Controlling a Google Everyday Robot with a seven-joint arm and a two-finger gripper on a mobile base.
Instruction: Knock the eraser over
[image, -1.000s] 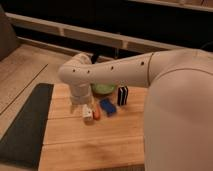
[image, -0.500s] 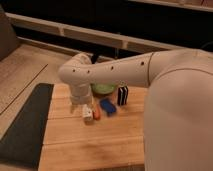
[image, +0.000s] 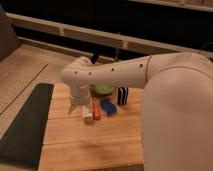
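The gripper (image: 76, 106) is held low over the wooden table (image: 90, 145), just left of a small white object (image: 87, 114); it is partly open. The eraser (image: 122, 95) is stood upright well to its right, beside a green bowl (image: 102, 90). Between them 1 orange item (image: 96, 111) and 1 flat blue object (image: 107, 106) are laid. Bare tabletop is left toward the near edge.

The gripper (image: 76, 106) hangs beside the white cup (image: 87, 114), eraser (image: 122, 95) upright well apart
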